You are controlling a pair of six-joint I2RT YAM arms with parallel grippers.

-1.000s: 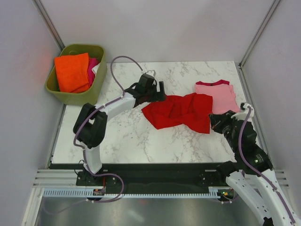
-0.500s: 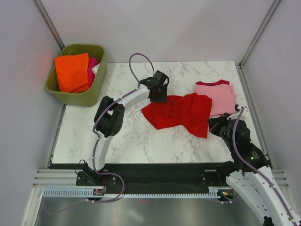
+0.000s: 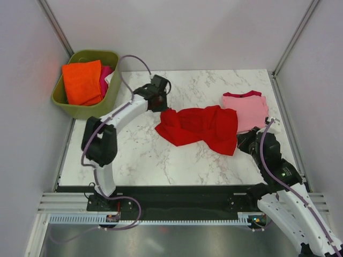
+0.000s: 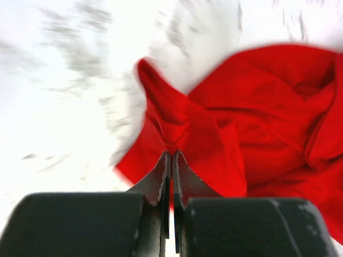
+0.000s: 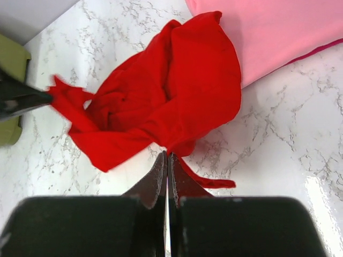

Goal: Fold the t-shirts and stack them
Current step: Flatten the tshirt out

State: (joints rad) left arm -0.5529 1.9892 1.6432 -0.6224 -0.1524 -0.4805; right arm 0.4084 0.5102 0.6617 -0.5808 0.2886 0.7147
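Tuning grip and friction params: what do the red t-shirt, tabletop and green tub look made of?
Red t-shirt: soft matte knit cloth, likely cotton; it bunches into loose folds.
Tabletop: marble-look white with grey veins, smooth, slight glare; stone or laminate, cannot tell.
Green tub: probably moulded plastic, matte olive, rounded rim.

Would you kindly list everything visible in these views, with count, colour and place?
red t-shirt: one, bright red, crumpled mid-table
pink t-shirt: one, light pink, dark trim, far right, touching the red one
tub: one, olive green, far-left corner
orange cloth: one, in tub
magenta cloth: one, in tub
table: one, white marble
left gripper: black, pinching red t-shirt's left end
right gripper: black, pinching its right edge
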